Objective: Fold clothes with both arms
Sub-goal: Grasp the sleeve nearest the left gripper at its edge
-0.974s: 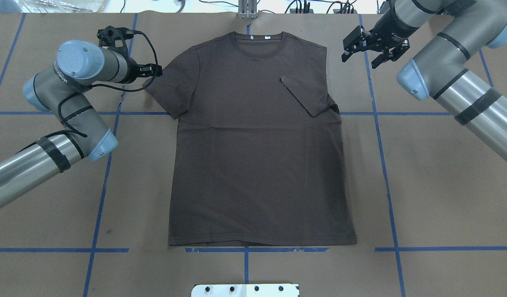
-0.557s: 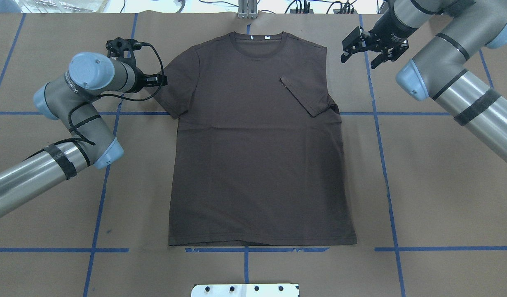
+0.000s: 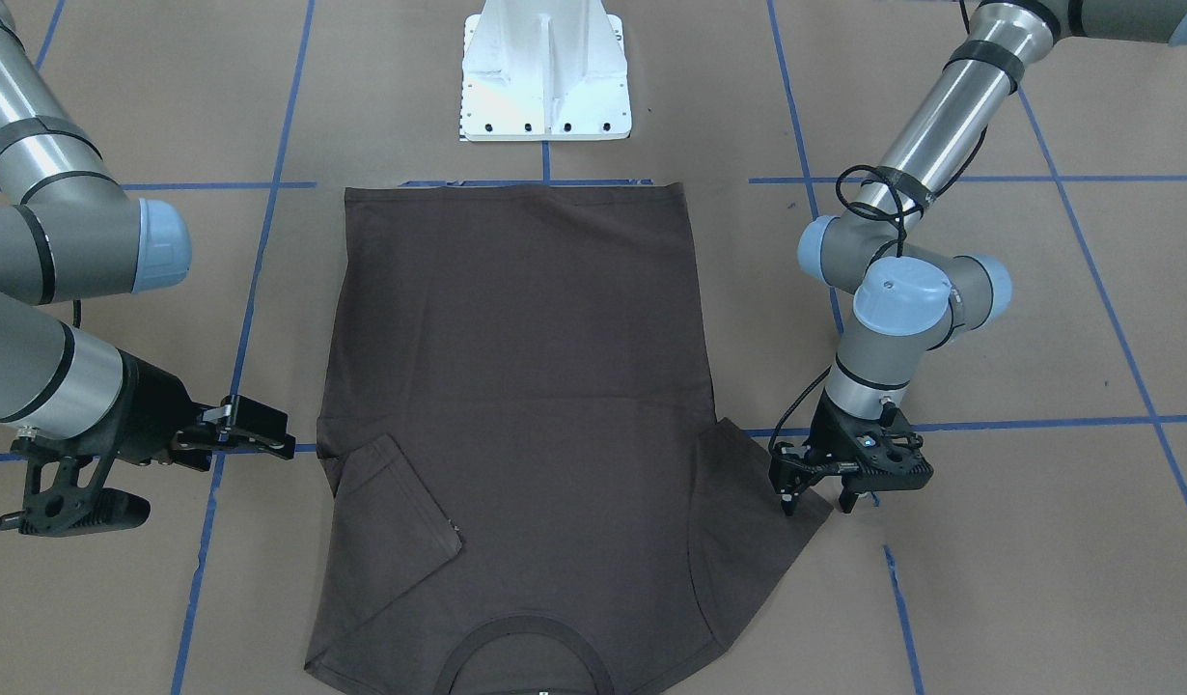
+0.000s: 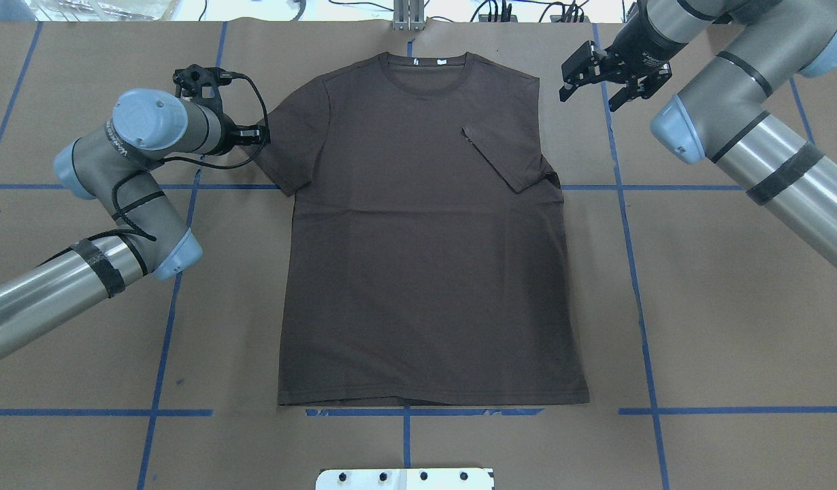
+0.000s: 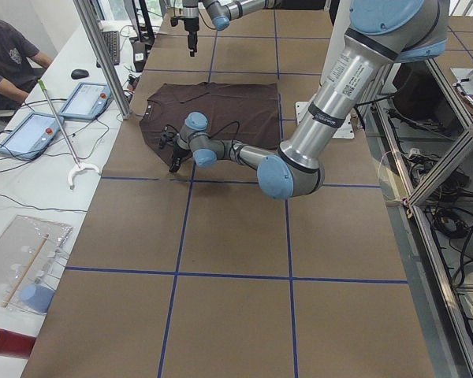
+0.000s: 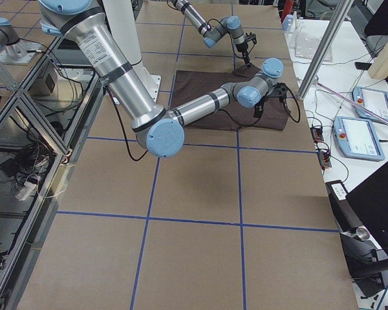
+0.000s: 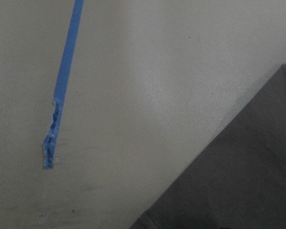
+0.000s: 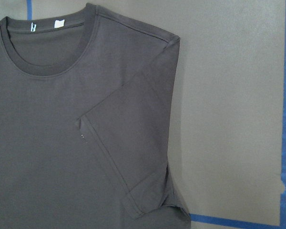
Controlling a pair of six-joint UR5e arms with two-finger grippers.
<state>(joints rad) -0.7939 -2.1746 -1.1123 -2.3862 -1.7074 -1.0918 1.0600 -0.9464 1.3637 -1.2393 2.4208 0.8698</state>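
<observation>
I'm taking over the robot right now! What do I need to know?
Left gripper: open, down at the outer edge of the spread sleeve, nothing gripped.
Right gripper: open, empty, raised beside the other shoulder.
T-shirt: flat, collar away from the robot.
Done: the folded sleeve lies on the chest.
Left: fold the spread sleeve, then the body.

Overhead camera sits behind the robot, looking forward and down: whole T-shirt (image 4: 425, 272) on the table (image 4: 731, 327). Front-facing camera stares back from across, steeply down, white pedestal base (image 3: 545, 72) up top, sides mirrored. Two end cameras look along the table from afar, left arm (image 5: 331, 102) big in one, right arm (image 6: 116, 71) in the other. Left wrist camera is down close: blue tape (image 7: 64, 86), a sleeve edge (image 7: 238, 181). Right wrist camera hangs higher, sharing collar (image 8: 43, 71) and folded sleeve (image 8: 138, 133) with the overhead.
</observation>
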